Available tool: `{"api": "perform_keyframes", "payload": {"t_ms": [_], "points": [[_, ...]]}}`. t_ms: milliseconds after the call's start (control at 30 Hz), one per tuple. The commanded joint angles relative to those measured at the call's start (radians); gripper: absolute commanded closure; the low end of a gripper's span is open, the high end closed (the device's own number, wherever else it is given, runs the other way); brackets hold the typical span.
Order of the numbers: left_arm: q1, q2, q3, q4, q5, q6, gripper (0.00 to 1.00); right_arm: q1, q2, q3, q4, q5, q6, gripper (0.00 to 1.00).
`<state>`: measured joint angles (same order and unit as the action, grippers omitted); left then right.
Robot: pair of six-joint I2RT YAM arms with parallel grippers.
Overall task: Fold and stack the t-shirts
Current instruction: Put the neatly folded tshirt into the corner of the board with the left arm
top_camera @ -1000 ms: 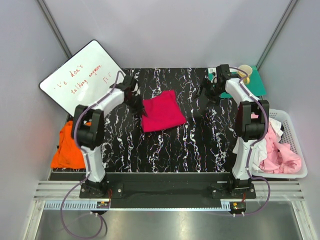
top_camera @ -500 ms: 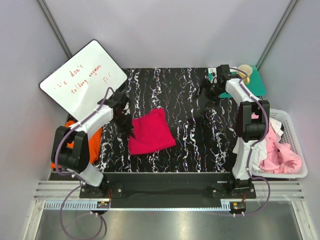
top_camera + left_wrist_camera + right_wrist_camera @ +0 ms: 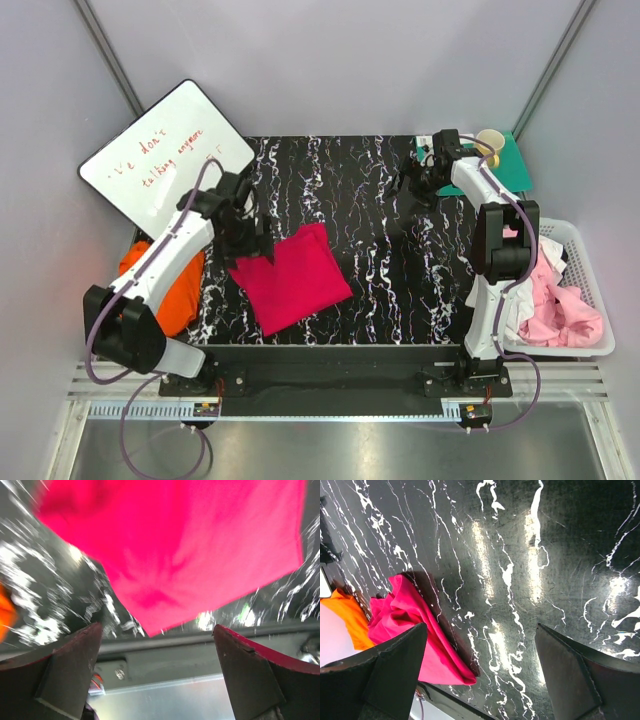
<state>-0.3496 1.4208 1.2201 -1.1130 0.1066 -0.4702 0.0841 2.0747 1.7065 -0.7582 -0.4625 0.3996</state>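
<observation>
The magenta-red t-shirt point(image 3: 292, 276) lies folded into a rough square on the near-left part of the black marbled table point(image 3: 400, 280). My left gripper point(image 3: 248, 238) hovers at its far-left corner. In the left wrist view the jaws point(image 3: 157, 647) stand wide open, with nothing between them and the shirt point(image 3: 175, 545) beyond. The orange t-shirt point(image 3: 170, 295) lies on the table's near-left corner, partly hidden by the left arm. My right gripper point(image 3: 415, 185) is open over bare table at the far right, empty point(image 3: 480, 670). Pale pink and white t-shirts point(image 3: 560, 305) lie crumpled in a basket.
A white basket point(image 3: 590, 250) stands on the table's near-right corner. A whiteboard point(image 3: 165, 155) with red writing leans at the far left. A green mat point(image 3: 518, 165) with a cup point(image 3: 490, 139) sits at the far right corner. The table's metal front rail point(image 3: 330, 355) runs close below the folded shirt.
The left arm dragged the folded magenta-red shirt from the table's middle toward the near left, then its jaws opened and let go. The right arm stayed still.
</observation>
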Motion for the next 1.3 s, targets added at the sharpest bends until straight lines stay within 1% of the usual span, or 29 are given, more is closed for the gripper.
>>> {"api": "perform_keyframes", "payload": {"t_ms": [0,33,67,100,133,167,200,267,367,467,500,567,600,633,767,933,1067,1167,1267], "points": [[0.003,0.097,0.137,0.016,-0.185,0.111,0.01,0.000,-0.057,-0.039,-0.006,-0.068,0.016,0.05],[0.003,0.139,0.169,0.027,-0.182,0.146,0.01,-0.001,-0.065,-0.056,-0.007,-0.082,0.025,0.05],[0.003,0.221,0.188,0.031,-0.180,0.160,0.01,0.000,-0.071,-0.074,-0.009,-0.096,0.033,0.06],[0.004,0.262,0.205,0.044,-0.173,0.174,0.01,0.000,-0.086,-0.115,-0.013,-0.134,0.053,0.07],[0.004,0.298,0.241,0.045,-0.167,0.198,0.01,0.000,-0.097,-0.137,-0.016,-0.155,0.062,0.12],[0.006,0.361,0.258,0.048,-0.147,0.211,0.01,0.003,-0.110,-0.163,-0.020,-0.177,0.070,0.14],[0.006,0.386,0.272,0.051,-0.143,0.232,0.01,0.011,-0.131,-0.209,-0.021,-0.224,0.077,0.15],[0.008,0.444,0.303,0.058,-0.133,0.257,0.01,0.028,-0.154,-0.241,-0.061,-0.264,0.061,0.16],[0.021,0.493,0.323,0.064,-0.124,0.289,0.01,0.077,-0.203,-0.281,-0.128,-0.283,0.030,0.16],[0.040,0.510,0.331,0.088,-0.122,0.312,0.01,0.135,-0.251,-0.307,-0.173,-0.285,0.018,0.16],[0.046,0.518,0.343,0.088,-0.125,0.327,0.01,0.170,-0.266,-0.320,-0.177,-0.285,0.018,0.16],[0.070,0.553,0.363,0.087,-0.114,0.334,0.01,0.216,-0.268,-0.334,-0.202,-0.271,0.010,0.16],[0.089,0.566,0.366,0.085,-0.113,0.332,0.01,0.264,-0.265,-0.338,-0.208,-0.266,0.010,0.16],[0.095,0.587,0.372,0.085,-0.072,0.332,0.01,0.282,-0.262,-0.344,-0.214,-0.265,0.011,0.16],[0.100,0.625,0.380,0.087,-0.029,0.338,0.01,0.354,-0.252,-0.377,-0.216,-0.271,0.034,0.16],[0.100,0.658,0.375,0.091,0.039,0.338,0.01,0.373,-0.220,-0.395,-0.242,-0.269,0.045,0.15],[0.100,0.624,0.322,0.108,0.056,0.331,0.01,0.393,-0.185,-0.387,-0.245,-0.268,0.042,0.15],[0.121,0.581,0.273,0.139,0.056,0.302,0.01,0.417,-0.160,-0.366,-0.240,-0.271,0.044,0.15],[0.147,0.538,0.254,0.160,0.064,0.272,0.01,0.439,-0.131,-0.346,-0.236,-0.272,0.045,0.15]]}}
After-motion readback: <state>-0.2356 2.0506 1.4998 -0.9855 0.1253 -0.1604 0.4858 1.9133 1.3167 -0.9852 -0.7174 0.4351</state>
